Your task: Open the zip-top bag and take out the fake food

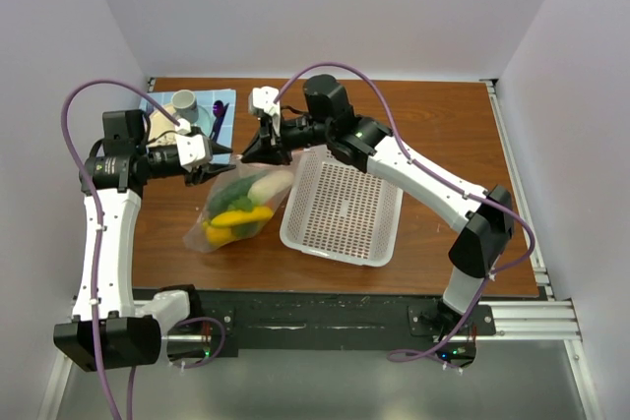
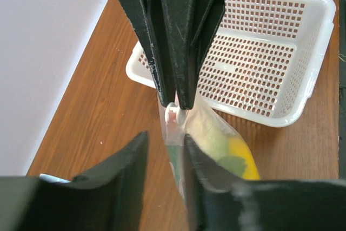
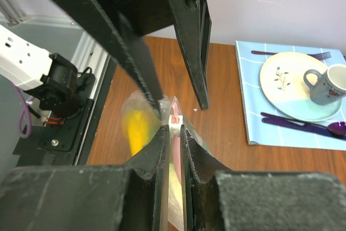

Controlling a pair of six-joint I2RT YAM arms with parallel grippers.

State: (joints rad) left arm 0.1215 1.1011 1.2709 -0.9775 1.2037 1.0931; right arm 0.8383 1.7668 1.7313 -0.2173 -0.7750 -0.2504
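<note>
The zip-top bag (image 1: 212, 233) is held up in the air left of the basket, its zipper end lifted. Through the plastic the fake food (image 1: 241, 215) shows as yellow, green and cream pieces. My right gripper (image 3: 174, 128) is shut on the bag's white zipper slider (image 3: 175, 121), with the pinkish strip running between its fingers. My left gripper (image 2: 165, 138) is open and straddles the bag's top edge (image 2: 174, 150) just behind the slider. The plastic lies against one finger (image 2: 208, 177), and a gap shows on the other side. In the top view the two grippers meet tip to tip above the bag.
A white mesh basket (image 1: 379, 248) stands right of the bag. At the back left a blue placemat (image 3: 254, 112) holds a plate (image 3: 281, 79), a mug (image 3: 327, 84) and purple cutlery (image 3: 303, 124). Walls close in the table at the back and on both sides.
</note>
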